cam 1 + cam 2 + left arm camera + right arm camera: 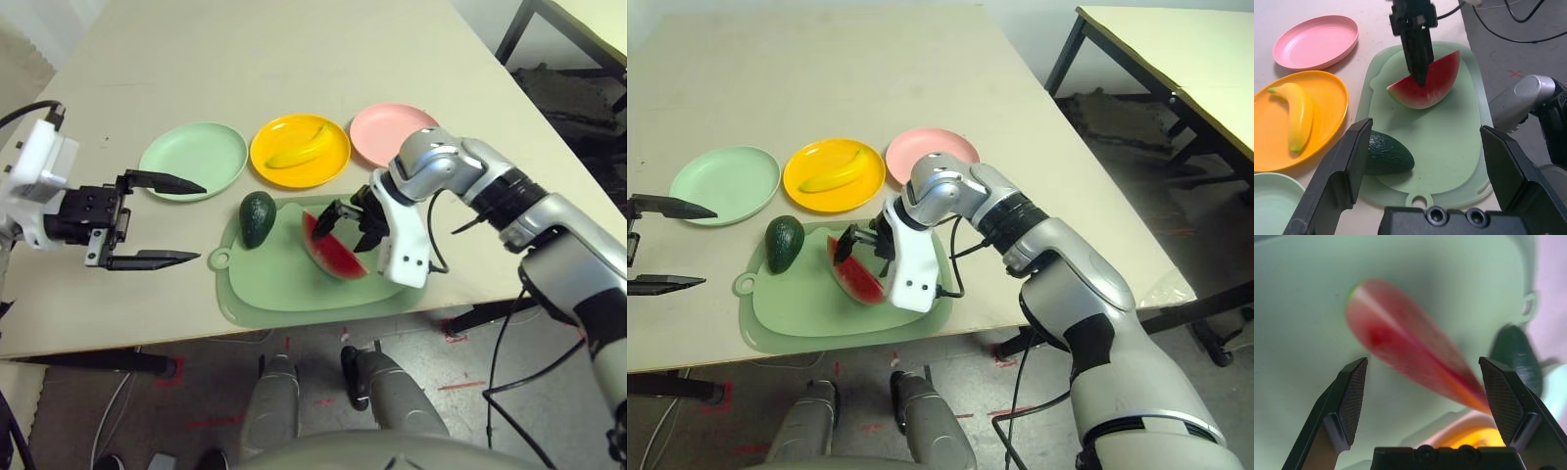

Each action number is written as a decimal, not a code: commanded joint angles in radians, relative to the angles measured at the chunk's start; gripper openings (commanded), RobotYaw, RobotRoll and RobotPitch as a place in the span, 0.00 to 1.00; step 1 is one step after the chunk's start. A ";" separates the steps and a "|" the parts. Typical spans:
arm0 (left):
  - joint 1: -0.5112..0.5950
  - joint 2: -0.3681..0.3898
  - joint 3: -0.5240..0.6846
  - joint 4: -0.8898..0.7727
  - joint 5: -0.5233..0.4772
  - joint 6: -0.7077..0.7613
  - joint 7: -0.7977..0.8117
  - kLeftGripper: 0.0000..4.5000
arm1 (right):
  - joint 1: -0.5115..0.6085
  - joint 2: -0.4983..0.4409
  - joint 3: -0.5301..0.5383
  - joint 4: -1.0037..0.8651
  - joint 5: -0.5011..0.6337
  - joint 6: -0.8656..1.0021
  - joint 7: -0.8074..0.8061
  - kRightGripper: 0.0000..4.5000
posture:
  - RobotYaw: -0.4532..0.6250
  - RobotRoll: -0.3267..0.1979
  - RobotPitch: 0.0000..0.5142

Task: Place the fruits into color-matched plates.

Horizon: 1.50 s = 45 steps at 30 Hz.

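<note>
At the left of the surface [274,59], the left end effector [202,222] is held above the tabletop, to the left of the cutting mat [279,289] and on the near side of the pale mint green plate [194,157]. Its two black fingers are spread wide, and nothing is held between them. The mint green plate is set at the far left of the row of plates, with no fruit placed on it.

Next toward the right, the dark green bumpy toy avocado [258,220] is laid on the far left part of the pale green mat, just beyond which the yellow-orange plate [279,135] is seen. The curved yellow toy banana [302,150] is already carried by that plate.

Farther right, the red toy watermelon wedge [333,253] is rested on the mat, to the right of the avocado and well apart from it. Its green rind is turned toward the near left side, and its red flesh is exposed. The right end effector [1423,360] is positioned over the wedge, with its two fingers opened wide; the wedge is not gripped, and whether it is touched by a fingertip cannot be told.

At the right end of the row, beyond the mat, the pink plate [387,127] is placed beside the yellow-orange one, with no fruit on it.
</note>
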<state>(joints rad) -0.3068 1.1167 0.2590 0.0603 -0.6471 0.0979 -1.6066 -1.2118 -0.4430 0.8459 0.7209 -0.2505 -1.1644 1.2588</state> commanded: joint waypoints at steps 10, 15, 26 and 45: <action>0.002 -0.018 0.000 -0.011 0.022 0.004 -0.007 1.00 | 0.018 -0.012 0.010 0.006 0.028 0.006 0.062 0.99 | 0.51 0.62 0.38; -0.009 -0.023 -0.006 -0.008 0.029 0.002 -0.006 1.00 | 0.043 -0.019 -0.013 -0.040 0.046 0.109 0.091 0.99 | 0.51 0.62 0.39; -0.003 -0.031 -0.008 -0.023 0.039 0.002 -0.008 1.00 | 0.137 -0.034 -0.107 -0.263 0.040 0.532 0.162 0.99 | 0.51 0.62 0.39; -0.013 -0.030 -0.018 -0.020 0.039 0.002 -0.008 1.00 | -0.028 -0.002 -0.145 -0.074 -0.027 0.227 0.073 0.99 | 0.50 0.62 0.38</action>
<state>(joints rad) -0.3203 1.0851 0.2536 0.0482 -0.6181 0.0997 -1.6067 -1.2220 -0.4521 0.7187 0.6191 -0.2714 -0.8655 1.3449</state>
